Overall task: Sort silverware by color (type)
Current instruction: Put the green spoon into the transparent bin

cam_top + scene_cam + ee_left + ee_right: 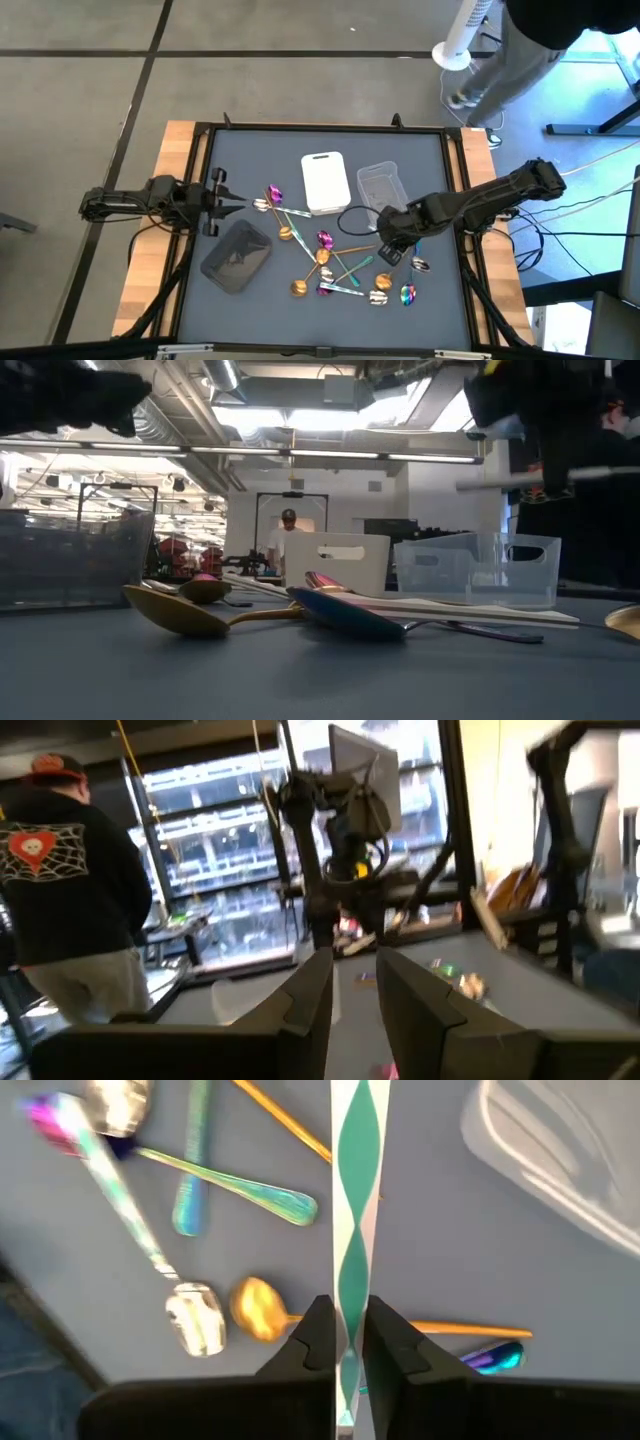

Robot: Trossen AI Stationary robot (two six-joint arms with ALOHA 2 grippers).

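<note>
The right gripper [347,1342] has its fingers pinched tight on an iridescent handle [352,1230], a twisted teal strip running straight out from between them. In the high view that gripper [392,246] sits over the right half of the mat, just beside the clear tray [380,186]. I'd say it holds the piece near the neck, by the bowl or tines, for dropping into a tray; which it is, spoon or fork, I can't tell.

The left gripper [225,195] is moving at the mat's left edge, clear of the pile, fingers a narrow gap apart and nothing between them. There, it leaves the middle free for the working arm.

The rest of the silverware [330,265] lies scattered mid-mat, unsorted, handles crossing. Counting is rough from above: about three gold, three or four silver, four or so iridescent. Under the right wrist I make out one gold spoon [258,1308], a silver spoon [194,1318] touching it, and a green-teal handle [240,1183].

Trays: three. A white tray [325,181] stands at the back, the clear one just beside it, and a dark tray [237,255] sits front left, probably one per color. From what I can see, none holds anything yet, so sorting looks barely begun.

A person [70,900] stands beyond the table.
</note>
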